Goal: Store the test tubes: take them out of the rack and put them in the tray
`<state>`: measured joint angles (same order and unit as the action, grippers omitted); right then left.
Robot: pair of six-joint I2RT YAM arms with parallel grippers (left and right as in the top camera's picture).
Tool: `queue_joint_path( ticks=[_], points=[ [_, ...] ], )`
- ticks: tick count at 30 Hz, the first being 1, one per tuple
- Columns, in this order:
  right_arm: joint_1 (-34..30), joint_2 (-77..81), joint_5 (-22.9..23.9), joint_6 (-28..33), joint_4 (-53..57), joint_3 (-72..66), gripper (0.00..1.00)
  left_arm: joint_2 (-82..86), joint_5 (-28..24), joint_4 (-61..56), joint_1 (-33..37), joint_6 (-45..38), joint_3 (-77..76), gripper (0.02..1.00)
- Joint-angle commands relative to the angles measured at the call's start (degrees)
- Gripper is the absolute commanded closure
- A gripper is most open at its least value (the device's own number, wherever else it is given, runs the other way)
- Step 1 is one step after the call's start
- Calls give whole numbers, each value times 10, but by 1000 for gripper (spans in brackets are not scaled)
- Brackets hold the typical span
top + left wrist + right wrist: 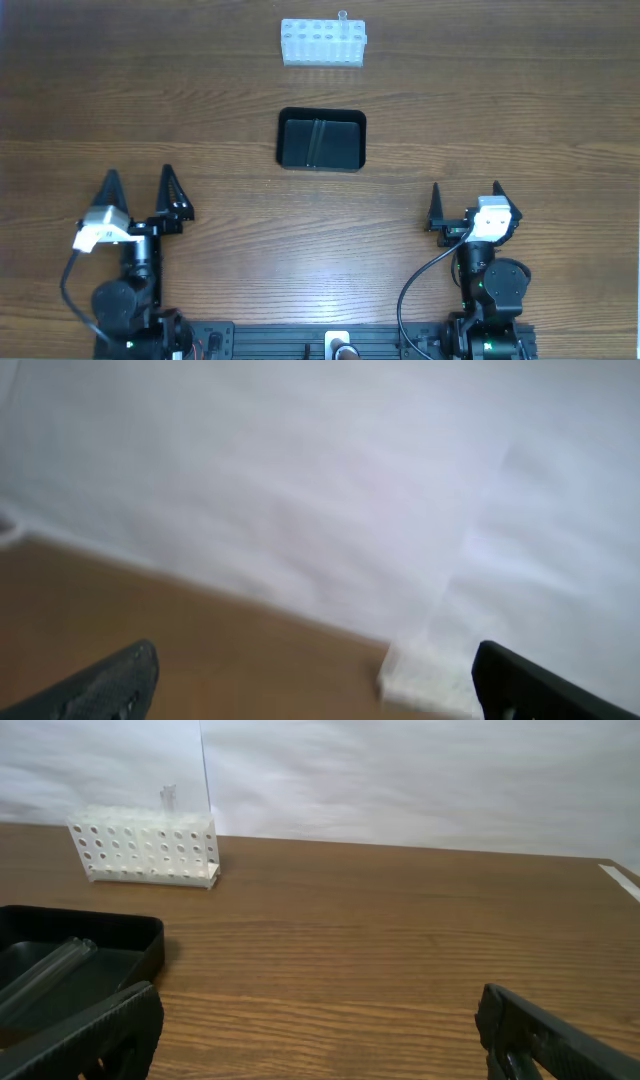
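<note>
Currently the white rack [322, 44] stands at the far middle of the wooden table [520, 100]. One upright test tube [343, 17] is in a hole at its far right corner. Just nearer than the rack, and apart from it, sits the black tray [288, 140]. Clear glass tubes [318, 140] lie flat inside it; how many, I cannot tell.

The left gripper [140, 172] is at the near left, well apart from both rack and tray. Its two fingers [110, 680] are spread wide with nothing between them, and they point toward the far side of the table. In the left wrist view the space ahead of them is blurred: bare wood, and a pale shape beside the right finger that I cannot make out.

The right gripper [466, 186] is at the near right, level with the left one, and its jaws are likewise spread wide and hold nothing. From the right wrist view, the tray lies just ahead of its left finger and off to the left. The rack with its single standing tube is farther off on the same side. Only bare wood lies directly between the fingers.
</note>
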<state>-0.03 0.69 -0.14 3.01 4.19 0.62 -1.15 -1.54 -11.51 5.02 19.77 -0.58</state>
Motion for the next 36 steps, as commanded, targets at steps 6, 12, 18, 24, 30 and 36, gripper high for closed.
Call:
queue_joint_path(
  ticks=[6, 12, 18, 24, 30, 36],
  points=[
    [-1, -4, -7, -3, 1, -3, 7, 10, 1, 162, 3, 1, 2, 20],
    [-1, -4, -7, -3, 1, -3, 9, 10, 1, 160, 3, -123, 2, 20],
    [-1, -4, -7, -4, 1, -3, 9, 10, 1, 159, 3, -123, 2, 20],
    [-1, -4, -7, -3, 1, -3, 9, 10, 1, 159, 3, -123, 2, 20],
    [-1, -4, -7, -3, 1, -3, 7, 10, 0, 159, 3, -123, 2, 20],
    [-1, -4, -7, -3, 1, -3, 9, 10, 1, 159, 3, -123, 2, 20]
  ],
)
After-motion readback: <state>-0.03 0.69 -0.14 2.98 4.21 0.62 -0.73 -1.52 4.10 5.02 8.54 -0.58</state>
